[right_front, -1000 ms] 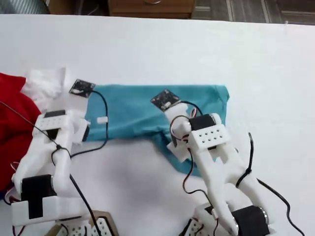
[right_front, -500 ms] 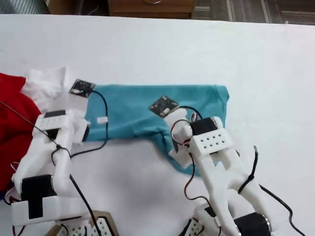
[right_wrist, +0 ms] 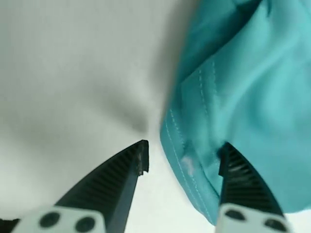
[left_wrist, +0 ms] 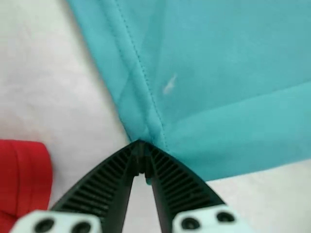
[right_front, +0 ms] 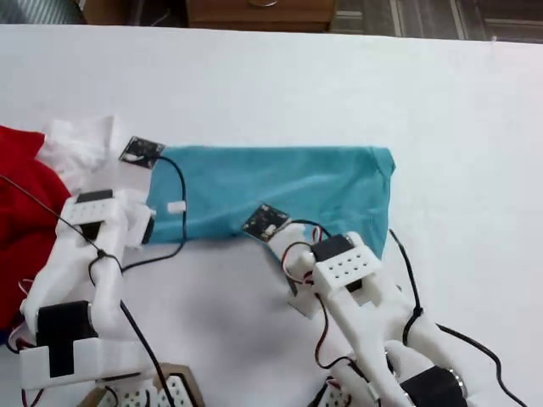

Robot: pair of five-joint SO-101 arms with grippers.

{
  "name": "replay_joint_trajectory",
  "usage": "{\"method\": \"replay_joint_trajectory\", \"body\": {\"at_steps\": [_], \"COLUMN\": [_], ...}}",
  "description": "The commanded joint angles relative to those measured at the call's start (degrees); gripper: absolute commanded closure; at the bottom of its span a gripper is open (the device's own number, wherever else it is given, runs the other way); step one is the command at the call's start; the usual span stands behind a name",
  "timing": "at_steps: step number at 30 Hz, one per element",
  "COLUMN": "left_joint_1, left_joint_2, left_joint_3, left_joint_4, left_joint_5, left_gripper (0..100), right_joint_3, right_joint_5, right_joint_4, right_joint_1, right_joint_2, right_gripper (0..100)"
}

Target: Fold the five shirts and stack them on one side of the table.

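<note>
A teal shirt (right_front: pixel 280 191) lies flat across the middle of the white table (right_front: pixel 339 85). At the shirt's left near corner my left gripper (left_wrist: pixel 141 167) is shut on a pinched seam of the teal shirt (left_wrist: pixel 218 73); in the high view the left gripper (right_front: pixel 149 226) sits at that corner. My right gripper (right_wrist: pixel 184 158) stands open over the shirt's near edge, with a hemmed fold of teal shirt (right_wrist: pixel 233 87) lying between its fingers, closer to one fingertip (right_wrist: pixel 228 155). The right arm (right_front: pixel 344 271) hides that fold from above.
A red shirt (right_front: pixel 21 212) is heaped at the table's left edge, also seen as red shirt (left_wrist: pixel 22 174) beside my left gripper. A white cloth (right_front: pixel 76 144) lies behind it. Bare table stretches to the back and right. Cables trail by both arms.
The right arm has drawn back toward the near edge and a little left, and now covers the teal flap that showed beside it. The left arm has not moved.
</note>
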Motion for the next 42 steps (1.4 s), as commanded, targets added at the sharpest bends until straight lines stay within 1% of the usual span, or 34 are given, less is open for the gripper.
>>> {"method": "replay_joint_trajectory", "body": {"at_steps": [1, 4, 7, 9, 14, 16, 19, 21, 23, 27, 32, 35, 39, 42], "left_joint_1": [-0.62, -0.62, -0.62, -0.62, -0.62, -0.62, -0.62, -0.62, -0.62, -0.62, -0.62, -0.62, -0.62, -0.62], "left_joint_2": [-0.53, -0.53, -0.53, -0.53, -0.53, -0.53, -0.53, -0.53, -0.53, -0.53, -0.53, -0.53, -0.53, -0.53], "left_joint_3": [0.04, 0.04, 0.04, 0.04, 0.04, 0.04, 0.04, 0.04, 0.04, 0.04, 0.04, 0.04, 0.04, 0.04], "left_joint_4": [-0.88, -0.88, -0.88, -0.88, -0.88, -0.88, -0.88, -0.88, -0.88, -0.88, -0.88, -0.88, -0.88, -0.88], "left_joint_5": [0.35, 0.35, 0.35, 0.35, 0.35, 0.35, 0.35, 0.35, 0.35, 0.35, 0.35, 0.35, 0.35, 0.35], "left_gripper": [97, 97, 97, 97, 97, 97, 97, 97, 97, 97, 97, 97, 97, 97], "right_joint_3": [0.97, 1.05, 0.88, 0.26, -3.08, -4.22, -6.42, -9.14, -13.45, -22.59, -33.67, -41.23, -54.24, -66.99], "right_joint_5": [0.62, 0.79, 4.57, 5.89, 6.07, 6.15, 6.15, 6.24, 7.56, 12.48, 14.07, 14.15, 14.15, 13.98], "right_joint_4": [-4.26, -5.76, -6.37, -6.29, -5.93, -5.93, -5.93, -4.35, -1.19, 4.97, 7.08, 7.43, 10.42, 15.08], "right_joint_1": [2.77, 6.11, 8.22, 8.92, 8.92, 9.19, 10.86, 12.97, 14.55, 16.31, 16.22, 16.4, 16.48, 16.57], "right_joint_2": [-1.8, -1.01, 3.38, 6.55, 10.33, 10.59, 10.42, 10.42, 10.77, 10.86, 13.23, 20.35, 33.89, 43.74], "right_gripper": [75.8, 75.8, 75.8, 75.8, 76.3, 82.0, 99.6, 95.6, 98.5, 98.1, 98.1, 98.1, 97.9, 92.1]}}
